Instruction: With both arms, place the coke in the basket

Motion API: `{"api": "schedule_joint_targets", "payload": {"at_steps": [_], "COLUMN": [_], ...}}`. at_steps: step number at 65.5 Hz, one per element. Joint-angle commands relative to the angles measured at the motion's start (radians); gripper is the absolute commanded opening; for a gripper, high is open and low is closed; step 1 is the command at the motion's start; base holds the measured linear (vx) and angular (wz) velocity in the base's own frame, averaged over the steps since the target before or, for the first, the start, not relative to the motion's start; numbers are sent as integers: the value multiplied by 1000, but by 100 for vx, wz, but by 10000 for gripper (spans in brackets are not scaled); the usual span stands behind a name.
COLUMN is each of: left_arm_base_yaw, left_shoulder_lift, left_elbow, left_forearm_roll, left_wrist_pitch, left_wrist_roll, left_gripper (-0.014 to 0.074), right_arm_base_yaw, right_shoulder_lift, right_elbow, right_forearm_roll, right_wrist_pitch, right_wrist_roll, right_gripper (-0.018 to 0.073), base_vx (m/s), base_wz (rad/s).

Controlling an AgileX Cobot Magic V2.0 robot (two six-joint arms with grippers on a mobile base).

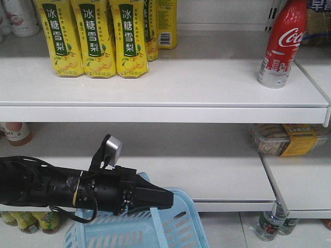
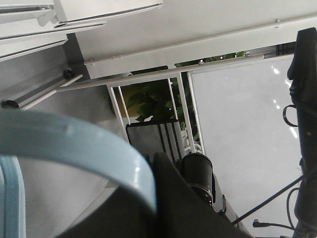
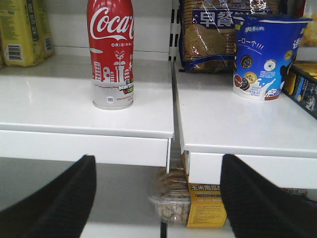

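Observation:
The coke (image 1: 282, 44) stands upright at the right end of the upper shelf; the right wrist view shows it as a red bottle (image 3: 111, 54) with white script and a silvery base. My right gripper (image 3: 157, 157) is open and empty, below and in front of the shelf edge, with the coke up and to its left. The light blue basket (image 1: 194, 217) hangs at the bottom of the front view. My left gripper (image 1: 165, 199) is shut on the basket's handle (image 2: 74, 144), which runs between its dark fingers (image 2: 198, 208).
Yellow pear-drink cartons (image 1: 95, 39) line the upper shelf's left side. A biscuit pack (image 3: 218, 34) and a blue snack cup (image 3: 265, 57) stand right of the coke. A clear box with a yellow label (image 1: 284, 139) lies on the lower shelf. The shelf edge (image 1: 165, 113) juts forward.

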Motion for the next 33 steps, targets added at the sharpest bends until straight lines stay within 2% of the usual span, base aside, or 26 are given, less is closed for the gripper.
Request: {"api": "schedule_joint_targets", "payload": {"at_steps": [1, 21, 33], "left_arm_base_yaw": [-4, -4, -4], "left_shoulder_lift": [-42, -42, -42], "left_elbow": [-18, -18, -18], "left_forearm_roll": [-59, -59, -59], "left_wrist_pitch": [-220, -220, -220], "left_wrist_roll": [2, 2, 2], "left_gripper": [-6, -6, -6], "right_arm_base_yaw": [-3, 5, 53], "right_shoulder_lift": [10, 28, 112], "right_elbow": [-31, -45, -118], "right_forearm_roll": [-11, 62, 68], "right_wrist_pitch": [-82, -142, -156], "right_wrist_roll": [-5, -5, -5], "right_gripper": [574, 564, 560], "base_vx": [0, 0, 0], "base_wz": [0, 0, 0]}}
